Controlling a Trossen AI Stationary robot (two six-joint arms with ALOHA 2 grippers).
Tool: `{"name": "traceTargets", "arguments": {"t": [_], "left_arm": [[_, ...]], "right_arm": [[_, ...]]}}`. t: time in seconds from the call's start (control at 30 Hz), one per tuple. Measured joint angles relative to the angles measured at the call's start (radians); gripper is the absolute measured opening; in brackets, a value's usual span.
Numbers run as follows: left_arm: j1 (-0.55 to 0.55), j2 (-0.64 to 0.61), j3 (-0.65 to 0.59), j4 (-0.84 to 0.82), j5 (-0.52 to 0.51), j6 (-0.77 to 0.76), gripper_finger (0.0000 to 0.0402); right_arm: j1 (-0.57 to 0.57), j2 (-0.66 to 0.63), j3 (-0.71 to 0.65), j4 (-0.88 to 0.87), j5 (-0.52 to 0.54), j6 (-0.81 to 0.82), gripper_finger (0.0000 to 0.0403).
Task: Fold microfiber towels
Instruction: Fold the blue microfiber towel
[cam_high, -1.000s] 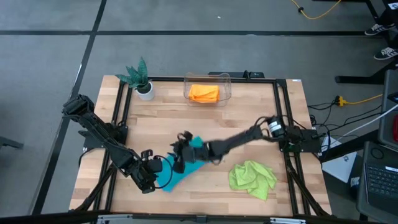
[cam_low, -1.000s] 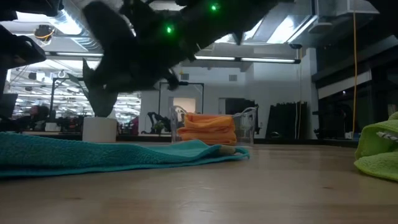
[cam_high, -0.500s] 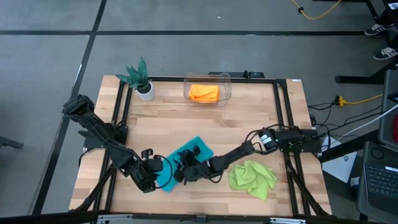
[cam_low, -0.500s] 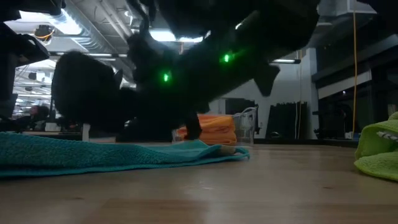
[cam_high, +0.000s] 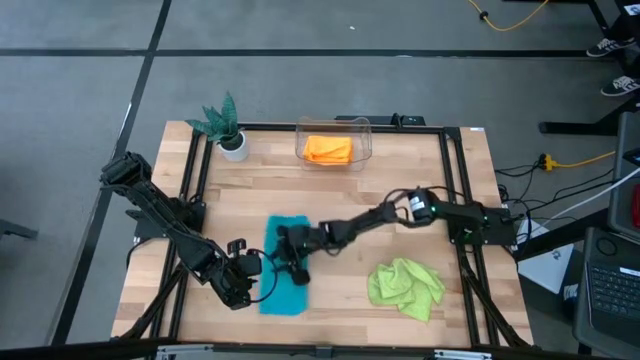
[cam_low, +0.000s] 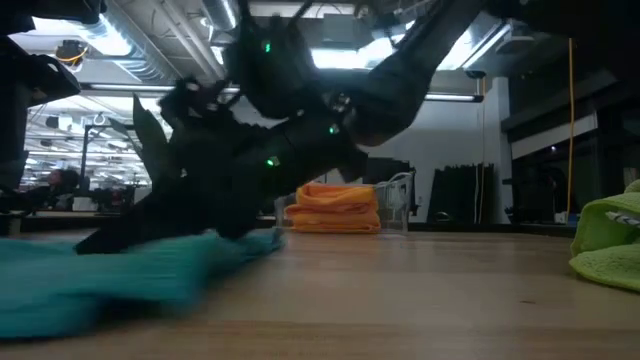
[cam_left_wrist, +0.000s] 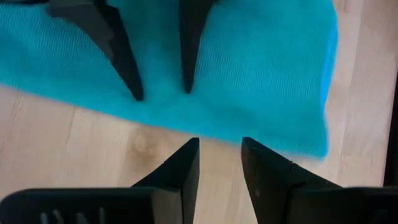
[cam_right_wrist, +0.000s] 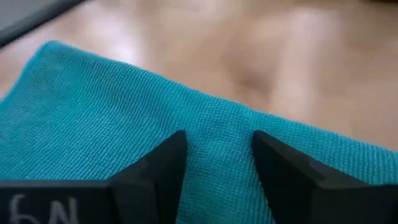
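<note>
The teal towel (cam_high: 285, 266) lies flat at the desk's (cam_high: 400, 205) near left, mid-fold, and next its free edge needs carrying across and pressing. Both grippers meet over it: left gripper (cam_high: 262, 266) at its edge, fingers (cam_left_wrist: 186, 163) slightly apart on nothing, right gripper (cam_high: 290, 262) stretched low, fingers (cam_right_wrist: 158, 162) apart above the cloth. Rightward sits the crumpled green towel (cam_high: 406, 286), far back the orange towels (cam_high: 327, 149) in a clear bin (cam_high: 362, 131)

Both arms reached low toward table center; left gripper (cam_high: 262, 272) and right gripper (cam_high: 291, 262) faced each other closely, fingers parted.
</note>
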Motion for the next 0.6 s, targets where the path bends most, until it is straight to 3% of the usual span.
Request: {"name": "traceTargets", "arguments": {"t": [0.13,0.37,0.47,0.6], "left_arm": [[0.0,0.0,0.0,0.0,-0.001,-0.001,0.0111],[0.0,0.0,0.0,0.002,-0.009,-0.001,0.0111],[0.0,0.0,0.0,0.005,-0.012,-0.002,0.0111],[-0.003,0.0,0.0,0.027,-0.014,-0.002,0.0111]], "right_arm": [[-0.066,0.004,0.023,-0.028,-0.245,0.022,0.0188],[-0.11,-0.006,0.15,-0.169,-0.471,0.208,0.0188],[-0.107,-0.028,0.231,-0.348,-0.499,0.201,0.0188],[-0.088,-0.058,0.321,-0.727,-0.481,0.091,0.0188]]}}
